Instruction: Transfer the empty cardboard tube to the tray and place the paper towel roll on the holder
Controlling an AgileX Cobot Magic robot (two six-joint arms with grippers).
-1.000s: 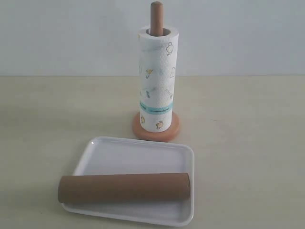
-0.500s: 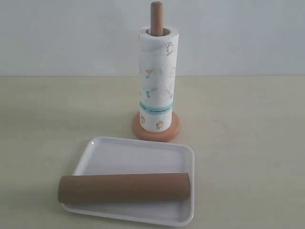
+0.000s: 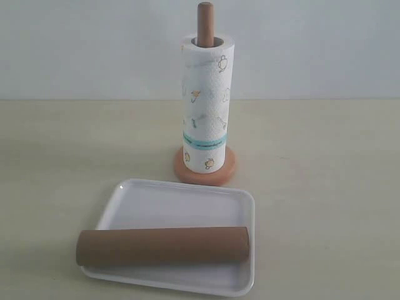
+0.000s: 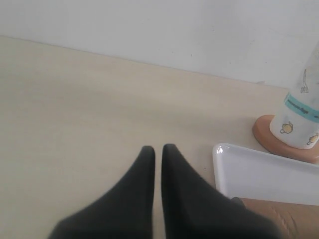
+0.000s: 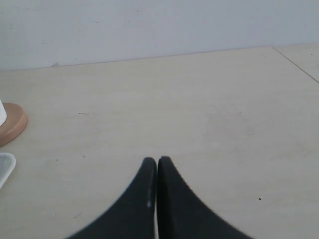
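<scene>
Both the left claw (image 4: pixel 158 148) and right claw (image 5: pixel 157 160) (closed, empty) hang over open table (image 3: pixel 325 187); tube (image 3: pixel 162 245) overhangs tray (image 3: pixel 181 203) edge.

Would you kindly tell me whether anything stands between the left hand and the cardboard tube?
Nothing visible does. The left hand is over bare table beside the tray, and the cardboard tube lies on that tray.
</scene>
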